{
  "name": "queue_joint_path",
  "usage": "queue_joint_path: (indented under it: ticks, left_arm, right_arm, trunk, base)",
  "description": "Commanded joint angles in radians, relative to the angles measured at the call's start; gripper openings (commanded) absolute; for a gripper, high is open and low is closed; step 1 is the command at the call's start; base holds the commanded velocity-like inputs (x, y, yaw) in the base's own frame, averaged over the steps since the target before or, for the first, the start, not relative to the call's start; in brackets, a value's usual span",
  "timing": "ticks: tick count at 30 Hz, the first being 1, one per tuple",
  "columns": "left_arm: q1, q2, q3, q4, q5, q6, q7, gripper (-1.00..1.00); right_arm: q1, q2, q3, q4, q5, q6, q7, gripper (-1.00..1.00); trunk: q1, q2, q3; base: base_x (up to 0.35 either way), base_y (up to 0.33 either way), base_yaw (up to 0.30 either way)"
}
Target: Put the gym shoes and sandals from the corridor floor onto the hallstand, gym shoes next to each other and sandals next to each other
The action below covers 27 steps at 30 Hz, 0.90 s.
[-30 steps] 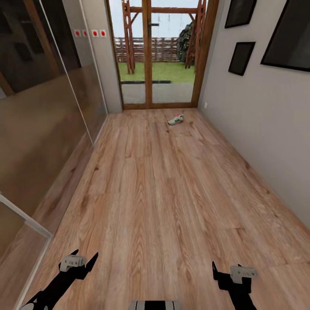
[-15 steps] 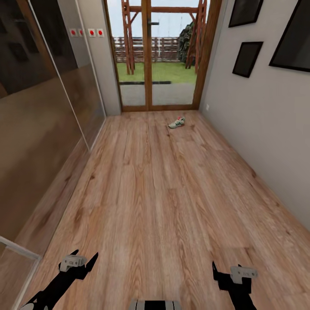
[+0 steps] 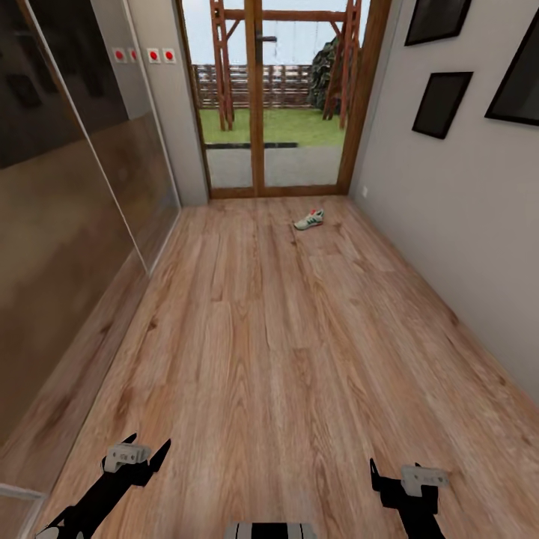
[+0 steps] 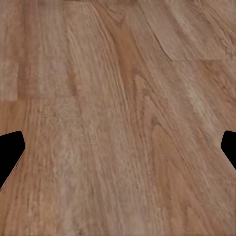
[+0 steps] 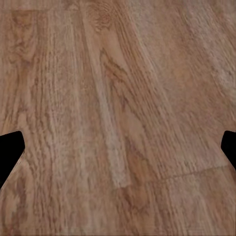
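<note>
Head view: 1 gym shoe [image 3: 308, 219] far off near door; both my pincers released, empty. Risk: bumping right wall [image 3: 449, 224] driving in.

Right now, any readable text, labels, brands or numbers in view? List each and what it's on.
None can be read.
Red-dot wall plates beside the glass door: red circles only, no legible characters.
Gym shoe on the corridor floor: too small to make out any brand.
Grey plates on the left pincer and right pincer: faint marks, too blurred to read.
Dark wall frames: blank.
</note>
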Motion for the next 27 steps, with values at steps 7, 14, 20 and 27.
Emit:
queue_joint_path:
  ticks: [7,14,20,27]
  left_arm:
    - [0.000,0.000,0.000,0.000,0.000,0.000,0.000,1.00]
    - [0.000,0.000,0.000,0.000,-0.001,-0.001,0.000,1.00]
    - [0.000,0.000,0.000,0.000,-0.001,0.000,0.000,1.00]
    - [0.000,0.000,0.000,0.000,-0.001,0.000,0.000,1.00]
  right_arm:
    - [0.000,0.000,0.000,0.002,0.000,0.000,0.000,1.00]
    - [0.001,0.000,0.000,0.002,0.000,0.000,0.000,1.00]
    - [0.000,0.000,0.000,0.002,0.000,0.000,0.000,1.00]
    - [0.000,0.000,0.000,0.003,0.000,0.000,0.000,1.00]
  trunk:
    - [0.000,0.000,0.000]
    - [0.000,0.000,0.000]
    - [0.000,0.000,0.000]
    - [0.000,0.000,0.000]
  base:
    - [0.330,0.000,0.000]
    - [0.330,0.000,0.000]
    - [0.330,0.000,0.000]
    - [0.330,0.000,0.000]
